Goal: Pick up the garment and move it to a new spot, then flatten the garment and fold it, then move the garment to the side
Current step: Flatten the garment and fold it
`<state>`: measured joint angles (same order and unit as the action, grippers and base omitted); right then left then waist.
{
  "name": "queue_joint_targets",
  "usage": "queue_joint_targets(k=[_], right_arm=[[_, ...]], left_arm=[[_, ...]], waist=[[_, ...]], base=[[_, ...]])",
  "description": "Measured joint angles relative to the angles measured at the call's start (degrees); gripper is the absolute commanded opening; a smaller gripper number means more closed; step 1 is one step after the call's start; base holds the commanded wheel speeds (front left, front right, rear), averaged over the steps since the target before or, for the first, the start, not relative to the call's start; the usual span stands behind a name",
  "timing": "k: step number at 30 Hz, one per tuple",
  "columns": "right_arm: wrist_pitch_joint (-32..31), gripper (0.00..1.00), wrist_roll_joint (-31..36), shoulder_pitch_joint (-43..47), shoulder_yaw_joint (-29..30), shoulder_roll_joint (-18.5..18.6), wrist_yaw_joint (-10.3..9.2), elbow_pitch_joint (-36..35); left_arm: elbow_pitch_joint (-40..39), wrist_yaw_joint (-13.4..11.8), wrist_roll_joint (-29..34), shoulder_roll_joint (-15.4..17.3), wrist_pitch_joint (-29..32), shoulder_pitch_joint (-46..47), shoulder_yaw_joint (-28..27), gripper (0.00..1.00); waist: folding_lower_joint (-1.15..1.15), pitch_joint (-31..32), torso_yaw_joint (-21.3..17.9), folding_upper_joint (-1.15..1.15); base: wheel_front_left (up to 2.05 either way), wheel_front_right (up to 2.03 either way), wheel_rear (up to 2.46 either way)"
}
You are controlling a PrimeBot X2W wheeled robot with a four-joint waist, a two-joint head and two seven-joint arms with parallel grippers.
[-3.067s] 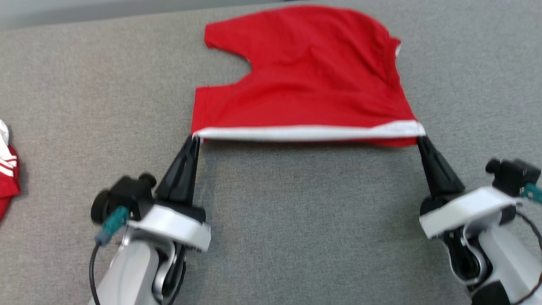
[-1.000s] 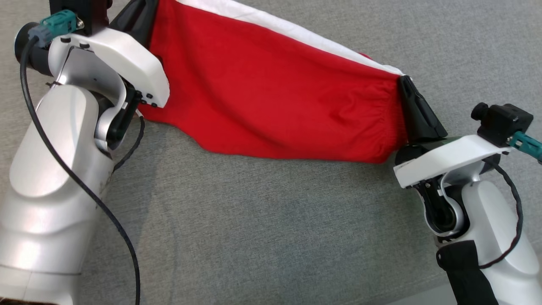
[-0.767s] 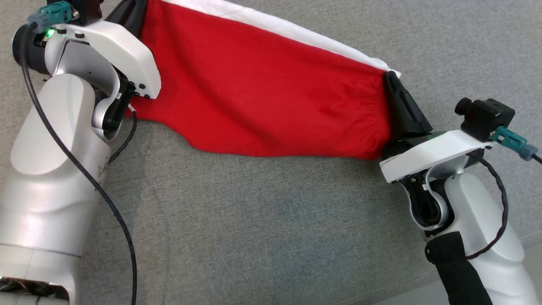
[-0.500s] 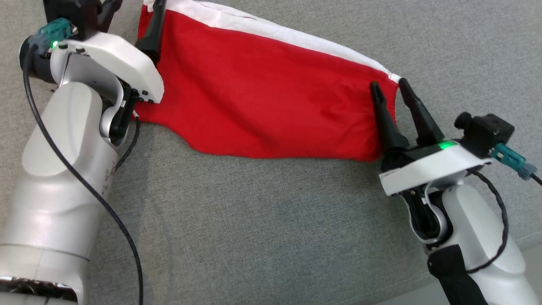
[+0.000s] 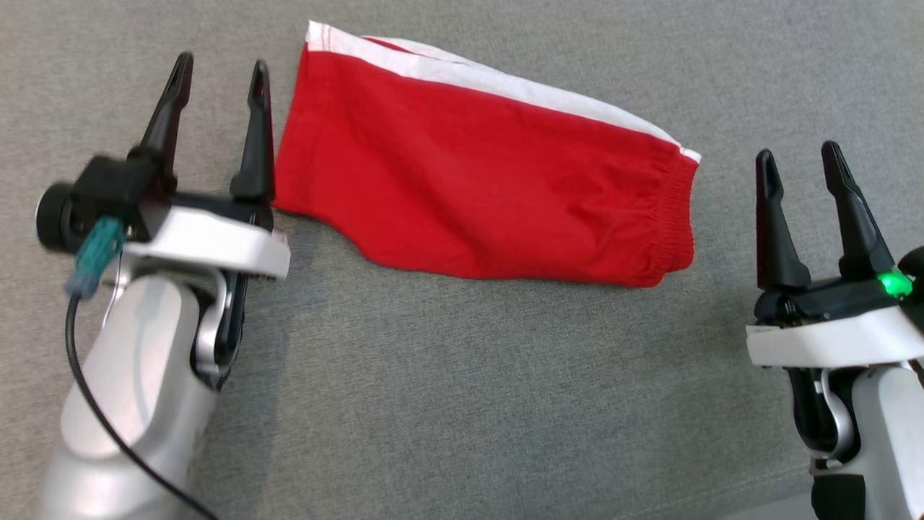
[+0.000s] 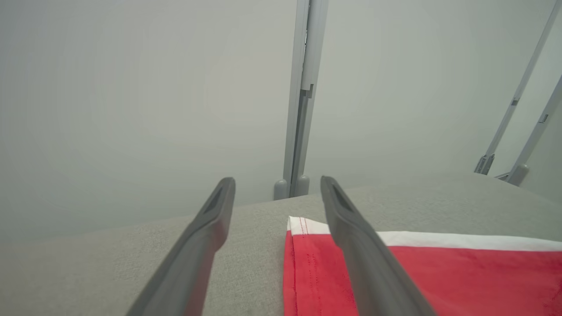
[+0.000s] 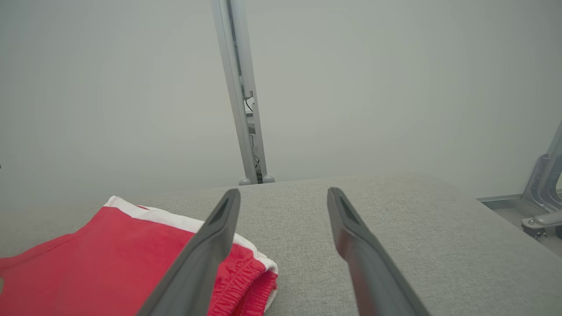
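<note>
Red garment lay on the grey table, upper middle; left claw and right claw were spread apart, empty.

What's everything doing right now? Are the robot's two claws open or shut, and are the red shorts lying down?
Shorts: folded over, lying flat on the table, not held.
Left gripper: open, holding nothing, beside the shorts' left end.
Right gripper: open, holding nothing, apart from the shorts' right end.
Light on the right gripper: glowing green.
Table: covered in grey cloth, with the shorts on it.
</note>
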<state>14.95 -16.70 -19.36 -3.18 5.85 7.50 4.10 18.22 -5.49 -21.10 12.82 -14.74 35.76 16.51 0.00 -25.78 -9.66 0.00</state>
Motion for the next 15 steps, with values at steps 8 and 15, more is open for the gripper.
queue_joint_targets(k=[8,15], right_arm=[[0.03,1.00,3.22,4.80,2.36,0.29,0.00,-0.18],[-0.32,1.00,4.10,8.76,3.19,0.03,0.00,-0.18]], left_arm=[[-14.13,-5.92,0.91,1.68,1.22,-13.47,-1.22,1.00],[-20.31,-8.80,0.86,2.55,3.76,-21.13,-1.40,1.00]], waist=[[0.00,3.73,1.41,0.00],[0.00,6.26,2.22,0.00]], base=[[0.00,0.00,0.00],[0.00,0.00,0.00]])
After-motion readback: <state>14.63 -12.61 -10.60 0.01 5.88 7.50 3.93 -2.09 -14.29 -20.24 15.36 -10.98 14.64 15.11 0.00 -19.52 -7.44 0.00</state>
